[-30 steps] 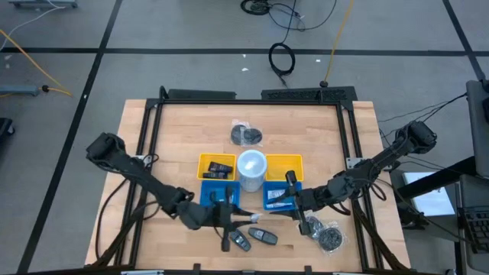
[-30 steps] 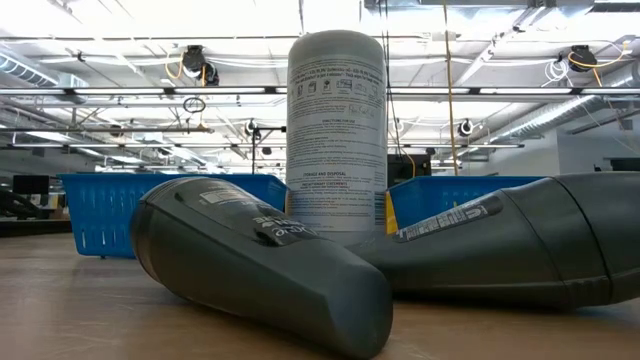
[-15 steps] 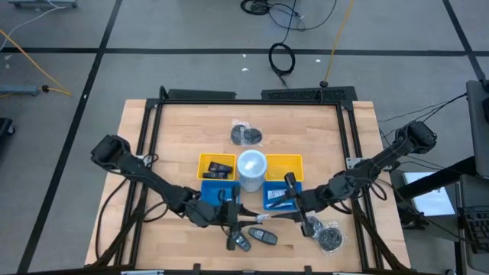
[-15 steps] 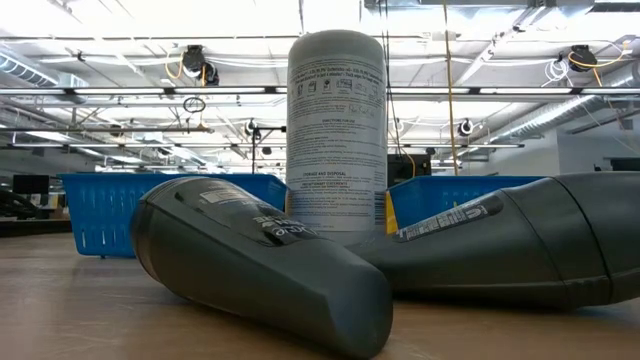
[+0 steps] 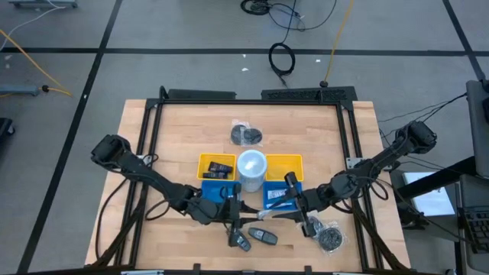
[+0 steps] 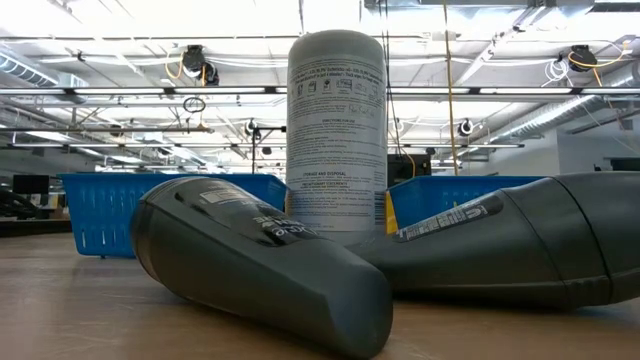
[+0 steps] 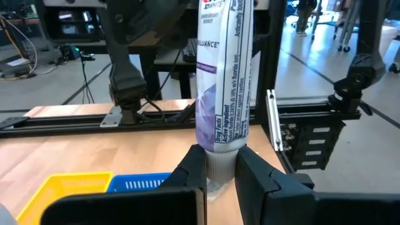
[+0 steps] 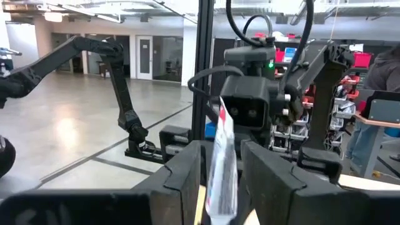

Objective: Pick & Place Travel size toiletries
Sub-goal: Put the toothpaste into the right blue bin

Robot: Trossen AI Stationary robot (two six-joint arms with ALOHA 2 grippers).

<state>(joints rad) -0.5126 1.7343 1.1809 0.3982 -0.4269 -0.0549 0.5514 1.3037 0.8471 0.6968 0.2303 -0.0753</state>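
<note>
Only the left gripper clamped on a toiletry tube.

Left gripper (image 7: 220,167) pinching the capped end of a white tube (image 7: 224,81), upright between the jaws. Right gripper (image 8: 221,164) part open, the same tube (image 8: 222,164) edge-on between its fingers.

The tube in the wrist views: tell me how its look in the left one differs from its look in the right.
The white-and-lilac printed toothpaste tube stands broad-face on in the left claw, gripped at its ribbed cap. Seen between the right claw's open fingers, the same tube shows nearly edge-on, leaning slightly; its cap is hidden. Both views show one small squeeze tube clamped between the left claw's dark fingers, held above the wooden table.
</note>
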